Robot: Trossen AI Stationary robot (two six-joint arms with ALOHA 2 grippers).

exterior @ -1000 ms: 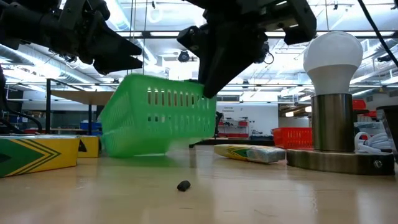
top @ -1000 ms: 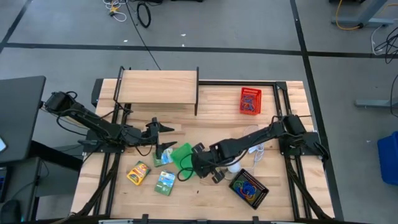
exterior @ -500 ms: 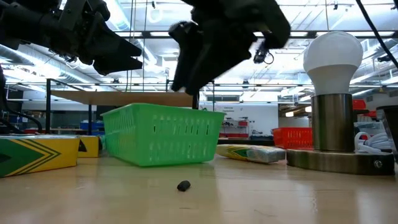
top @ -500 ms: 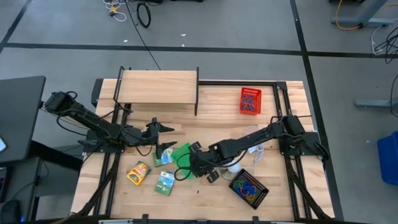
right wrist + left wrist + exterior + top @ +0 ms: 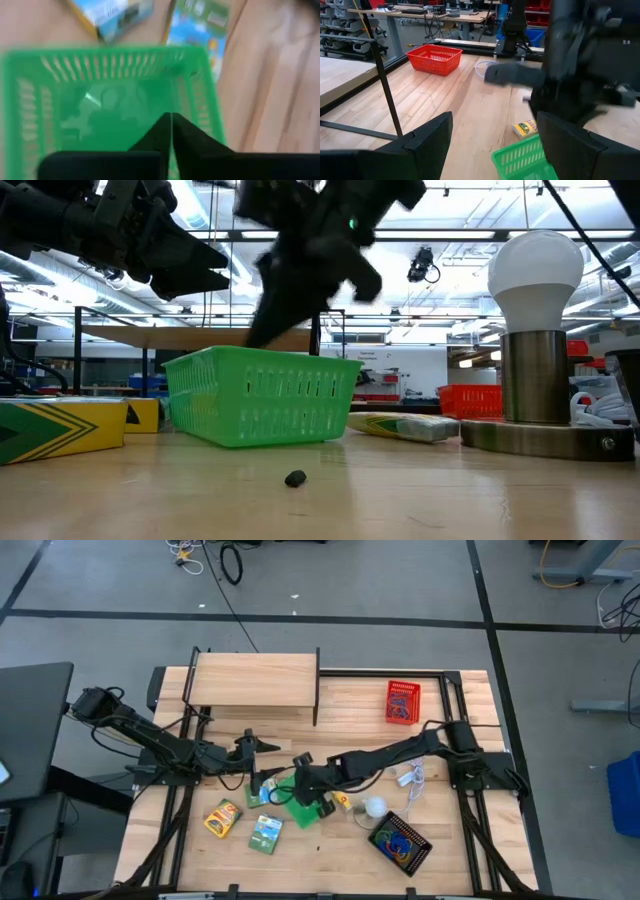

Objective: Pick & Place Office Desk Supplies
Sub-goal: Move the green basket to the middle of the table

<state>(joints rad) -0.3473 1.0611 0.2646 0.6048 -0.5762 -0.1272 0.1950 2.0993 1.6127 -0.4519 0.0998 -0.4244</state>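
The green mesh basket (image 5: 300,810) (image 5: 258,395) stands flat on its base mid-table. My right gripper (image 5: 171,120) (image 5: 306,788) is shut, slanting down over the basket's open top (image 5: 107,90). My left gripper (image 5: 492,145) (image 5: 268,762) hangs open just left of the basket, holding nothing. A yellow packet (image 5: 224,817) and a green packet (image 5: 266,833) lie flat near the front edge. A small yellow piece (image 5: 342,802) lies right of the basket. Coloured loops fill the black basket (image 5: 400,843). My right gripper points its shut fingers (image 5: 162,132) slanting down from the table's right into the green basket's opening. Nothing shows between them. Whether the tips touch the basket's floor or wall, I cannot tell.
A white ball-shaped object (image 5: 375,806) (image 5: 538,270) with its white cord stands right of the basket. A red basket (image 5: 403,702) sits at the far right, a wooden shelf (image 5: 255,680) at the far left. A tiny dark bit (image 5: 294,478) lies on the near table.
The green basket, tipped up on one side a second ago, has come down flat on the table. My right gripper has let go of it and gone toward the table's left and far side, tipping further down over the basket's opening.
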